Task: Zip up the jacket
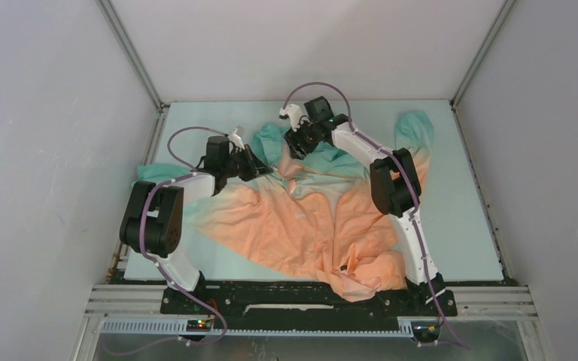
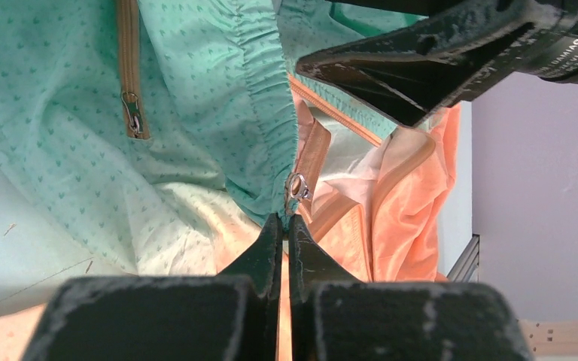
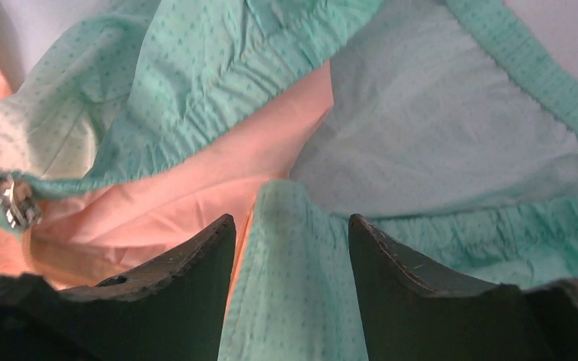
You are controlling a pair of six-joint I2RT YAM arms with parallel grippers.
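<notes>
Jacket (image 1: 308,226) is lying rumpled across the pale table (image 1: 463,226), its peach body bunching toward the arms' bases and its teal collar and sleeves reaching toward the far edge. Left gripper (image 2: 285,222) is pinching its fingers together on the teal front edge just beside the metal zipper slider (image 2: 298,186), with an orange pocket zip (image 2: 129,75) lying on the teal cloth off to one side. Right gripper (image 3: 291,218) is partly open around a raised teal fold that is filling the gap between its fingers, near the left gripper.
</notes>
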